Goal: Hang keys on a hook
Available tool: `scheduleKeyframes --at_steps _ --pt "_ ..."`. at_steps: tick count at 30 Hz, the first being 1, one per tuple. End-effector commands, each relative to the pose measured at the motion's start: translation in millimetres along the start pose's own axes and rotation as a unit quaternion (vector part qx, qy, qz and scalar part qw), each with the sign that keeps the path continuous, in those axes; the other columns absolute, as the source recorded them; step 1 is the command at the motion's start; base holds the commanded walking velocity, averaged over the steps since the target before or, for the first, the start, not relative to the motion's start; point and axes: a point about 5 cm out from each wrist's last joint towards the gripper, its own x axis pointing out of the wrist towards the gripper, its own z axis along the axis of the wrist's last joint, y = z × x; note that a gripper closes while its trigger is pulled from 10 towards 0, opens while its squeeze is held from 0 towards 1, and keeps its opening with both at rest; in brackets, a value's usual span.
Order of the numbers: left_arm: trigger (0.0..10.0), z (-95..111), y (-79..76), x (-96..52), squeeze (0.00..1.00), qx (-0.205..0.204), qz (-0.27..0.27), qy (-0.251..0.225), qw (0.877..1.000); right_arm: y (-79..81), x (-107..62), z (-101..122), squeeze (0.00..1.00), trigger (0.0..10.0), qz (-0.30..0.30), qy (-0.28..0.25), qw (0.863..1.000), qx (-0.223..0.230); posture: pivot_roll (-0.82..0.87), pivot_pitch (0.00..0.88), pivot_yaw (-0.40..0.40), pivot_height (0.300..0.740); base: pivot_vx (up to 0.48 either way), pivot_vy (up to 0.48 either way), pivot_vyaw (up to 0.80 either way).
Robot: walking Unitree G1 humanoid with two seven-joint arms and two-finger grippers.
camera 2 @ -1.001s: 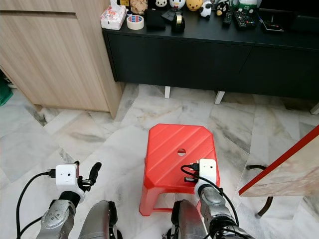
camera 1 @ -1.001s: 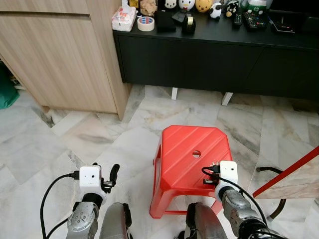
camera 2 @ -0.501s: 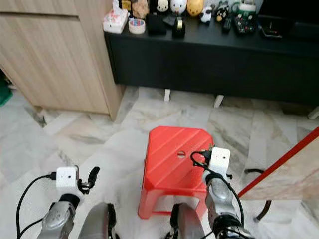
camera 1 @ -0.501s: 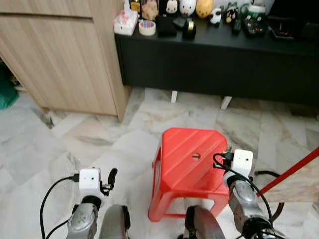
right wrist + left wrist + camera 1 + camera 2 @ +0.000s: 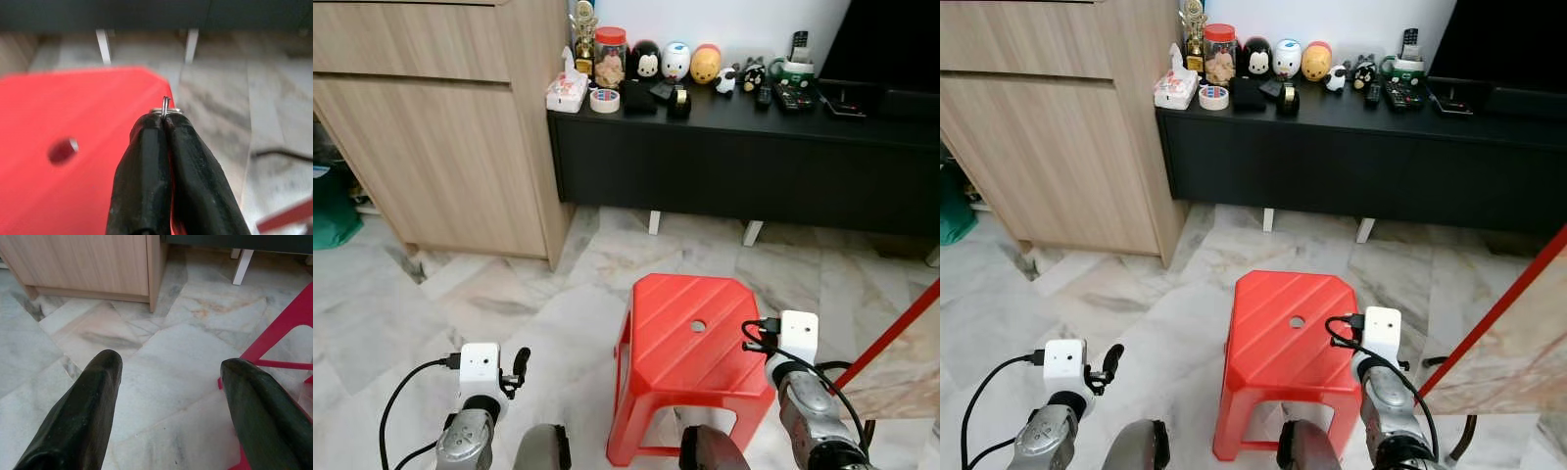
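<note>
My right gripper (image 5: pixel 164 120) is shut on a thin silver key ring (image 5: pixel 166 105), whose edge pokes out between the two black fingertips. It hangs over the right edge of a red plastic stool (image 5: pixel 695 333). The keys themselves are hidden by the fingers. The right arm (image 5: pixel 800 387), with its white wrist camera, stands beside the stool's right side. Low at the left, my left gripper (image 5: pixel 171 367) is open over the marble floor with nothing between its fingers (image 5: pixel 93 396).
A long black console (image 5: pixel 744 137) stands ahead, carrying a tape roll (image 5: pixel 604 100), a jar, figurines and remotes. A wooden cabinet (image 5: pixel 440 127) is at the left with a green bag (image 5: pixel 328 206) beside it. A red-edged board (image 5: pixel 901 338) leans at the right.
The camera has tilted up, bringing the console top and wall into view. My right arm has shifted a little to the right of the stool. The left arm sits about as high as before.
</note>
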Motion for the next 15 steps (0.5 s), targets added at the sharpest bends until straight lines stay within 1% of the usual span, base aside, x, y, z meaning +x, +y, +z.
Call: scheduleKeyframes --at_steps 1,3,4,5,7,10,12,14,15 --pt "10.0 -2 2.9 0.0 0.0 0.006 0.003 0.003 1.0 -0.5 2.3 14 0.0 10.0 -0.005 -0.039 0.999 0.014 0.06 0.0 -0.059 0.6 0.0 0.0 0.0" --pt "10.0 -4 4.8 0.0 0.0 0.007 0.007 0.006 1.0 -1.3 2.4 17 0.0 10.0 -0.013 -0.048 0.999 0.01 0.06 0.0 -0.059 0.6 0.0 0.0 0.0" --pt "10.0 -6 6.7 -0.4 0.0 0.006 0.01 0.011 1.0 -2.0 1.9 20 0.0 10.0 -0.027 -0.061 0.998 0.005 0.06 0.0 -0.06 0.6 0.0 0.0 0.0" --pt "10.0 -8 7.7 -1.1 0.0 0.006 0.013 0.017 1.0 -0.1 1.4 23 0.0 10.0 -0.03 -0.077 0.997 -0.002 0.06 0.0 -0.06 0.6 0.0 0.0 0.0" --pt "10.0 -11 8.3 -1.8 0.0 0.005 0.016 0.023 1.0 2.2 1.0 25 0.0 10.0 -0.028 -0.089 0.996 -0.006 0.07 0.0 -0.059 0.6 0.0 0.0 0.0" --pt "10.0 -22 10.9 -6.7 0.0 0.003 0.024 0.049 0.999 5.9 -1.3 30 0.0 10.0 -0.033 -0.113 0.993 0.001 0.06 0.0 -0.053 0.6 0.0 0.0 0.0" --pt "10.0 -23 11.3 -7.4 0.0 0.003 0.025 0.052 0.998 6.5 -1.8 31 0.0 10.0 -0.033 -0.117 0.993 -0.001 0.06 0.0 -0.053 0.6 0.0 0.0 0.0" --pt "10.0 -29 12.1 -10.1 0.0 0.002 0.027 0.066 0.997 9.5 -3.8 33 0.0 10.0 -0.027 -0.127 0.991 0.003 0.06 0.0 -0.05 0.6 0.0 0.0 0.0" --pt "10.0 -35 12.5 -13.5 0.0 0.001 0.028 0.083 0.996 12.2 -5.8 33 0.0 10.0 -0.022 -0.135 0.991 0.003 0.05 0.0 -0.048 0.6 0.0 0.0 0.0"
